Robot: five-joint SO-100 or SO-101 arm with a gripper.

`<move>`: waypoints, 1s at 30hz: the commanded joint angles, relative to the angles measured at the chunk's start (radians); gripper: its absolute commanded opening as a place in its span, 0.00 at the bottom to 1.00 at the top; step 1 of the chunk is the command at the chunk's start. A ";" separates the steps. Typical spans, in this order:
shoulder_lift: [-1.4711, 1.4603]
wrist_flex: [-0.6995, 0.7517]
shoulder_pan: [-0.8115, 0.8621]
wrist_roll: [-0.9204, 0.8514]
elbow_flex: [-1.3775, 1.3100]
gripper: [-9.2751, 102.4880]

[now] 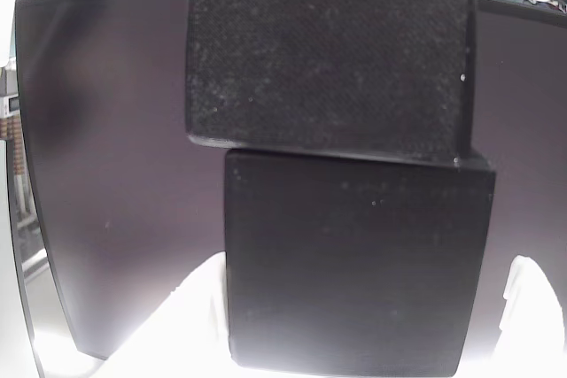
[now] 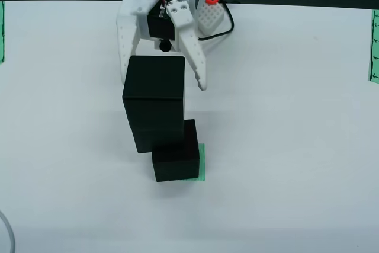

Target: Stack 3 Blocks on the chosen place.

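Three matte black plastic cubes (image 2: pixel 160 117) stand stacked on the green-striped square patch (image 2: pixel 202 163), with the white hand (image 2: pixel 163 81) released just behind the top cube.

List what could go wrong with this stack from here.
1. The top block and the middle block look shifted left of the bottom block in the overhead view, so the stack may topple.
2. The open end effector has fingers either side of the top block; pulling back could clip it.
3. A fall could knock the bottom block off the green patch.
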 commanded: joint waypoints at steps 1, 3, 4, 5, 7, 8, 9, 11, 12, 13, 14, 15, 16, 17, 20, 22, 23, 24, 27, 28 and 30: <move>0.049 -0.011 -0.003 0.005 -0.015 0.42; 0.069 0.014 -0.003 0.009 -0.031 0.42; 0.075 0.028 -0.003 0.009 -0.040 0.42; 0.084 0.044 -0.003 0.009 -0.048 0.42; 0.104 0.086 -0.006 0.009 -0.066 0.42; 0.115 0.103 -0.006 0.009 -0.074 0.42; 0.129 0.127 -0.006 0.011 -0.081 0.42; 0.160 0.209 -0.002 0.014 -0.112 0.41; 0.176 0.256 -0.002 0.023 -0.129 0.41; 0.193 0.311 0.002 0.032 -0.152 0.41; 0.209 0.377 0.003 0.034 -0.181 0.41; 0.225 0.431 0.003 0.041 -0.207 0.41; 0.239 0.477 0.003 0.061 -0.233 0.40; 0.253 0.517 0.000 0.074 -0.261 0.40; 0.284 0.643 -0.005 0.103 -0.348 0.37; 0.307 0.738 -0.012 0.121 -0.402 0.33; 0.319 0.775 -0.014 0.144 -0.422 0.31; 0.331 0.805 -0.017 0.156 -0.434 0.28; 0.385 0.839 -0.032 0.272 -0.433 0.16; 0.407 0.839 -0.037 0.322 -0.423 0.12; 0.453 0.839 -0.048 0.439 -0.410 0.08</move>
